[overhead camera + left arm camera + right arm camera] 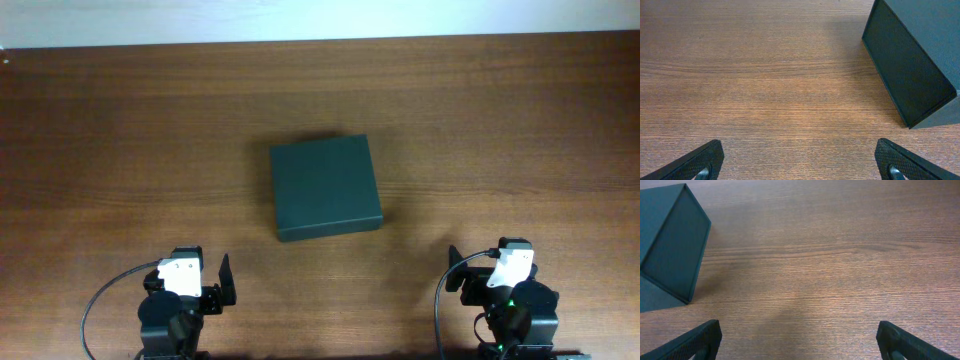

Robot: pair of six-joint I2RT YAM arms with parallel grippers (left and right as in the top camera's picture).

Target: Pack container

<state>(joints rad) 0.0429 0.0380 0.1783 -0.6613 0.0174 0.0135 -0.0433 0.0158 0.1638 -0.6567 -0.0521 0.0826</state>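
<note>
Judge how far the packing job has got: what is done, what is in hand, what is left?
Done: nothing visible; the container lies closed on the table. In hand: nothing; the left pincer and right pincer stand open and empty, apart from it. Left: the whole job, opening it and packing; no items to pack are in view.

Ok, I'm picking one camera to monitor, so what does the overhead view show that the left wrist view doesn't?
Only overhead: the whole box, closed, and the right gripper, well clear of it. Only left wrist: the box's dark side wall and near corner up close, plus the textured fingers. Both: the box, the wooden table, and the left gripper, open and empty.
</note>
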